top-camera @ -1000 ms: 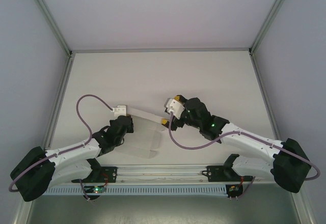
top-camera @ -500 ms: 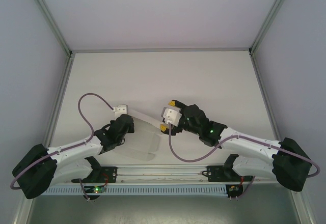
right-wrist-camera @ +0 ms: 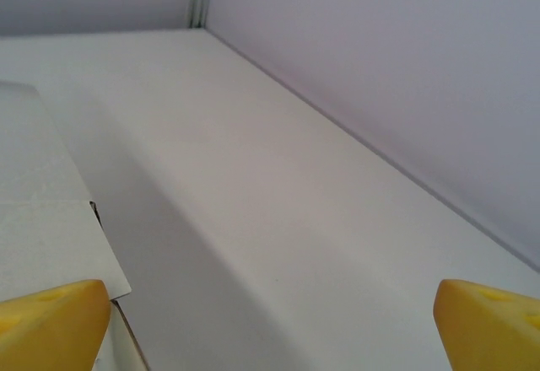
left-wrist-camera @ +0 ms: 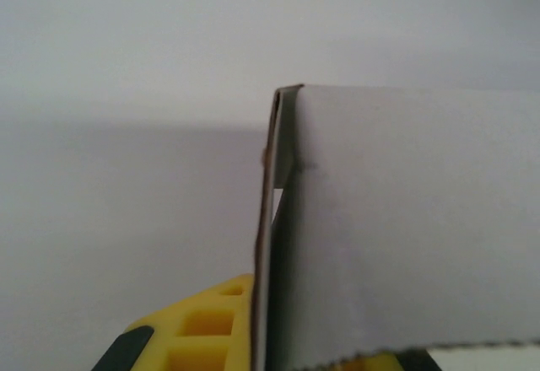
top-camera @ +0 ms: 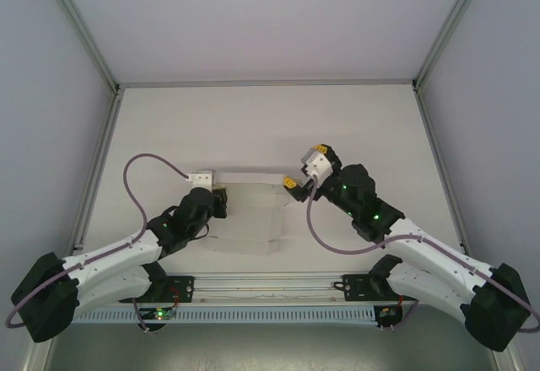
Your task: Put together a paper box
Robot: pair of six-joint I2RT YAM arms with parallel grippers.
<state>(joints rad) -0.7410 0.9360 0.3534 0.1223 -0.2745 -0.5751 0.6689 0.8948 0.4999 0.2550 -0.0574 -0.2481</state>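
Note:
The paper box (top-camera: pixel 249 219) is a thin white card piece with creases, lying across the table between the two arms, its raised back strip running level. My left gripper (top-camera: pixel 216 196) is shut on the card's left edge. In the left wrist view the folded card edge (left-wrist-camera: pixel 272 219) stands upright between the yellow fingers (left-wrist-camera: pixel 198 333), and a broad panel spreads to the right. My right gripper (top-camera: pixel 305 166) is open just off the card's right end, apart from it. In the right wrist view its gripper (right-wrist-camera: pixel 270 329) spans bare table, with the card's corner (right-wrist-camera: pixel 42 219) beside the left fingertip.
The white table (top-camera: pixel 270 126) stretches far behind the card up to the back wall. A metal frame edge (top-camera: pixel 434 160) and grey side walls bound it left and right. The purple cable (top-camera: pixel 139 177) loops left of my left wrist.
The card has swung from a slant to lie level. My right gripper has pulled back to the right and farther away from it, still open. The left gripper kept its grip and shifted slightly right.

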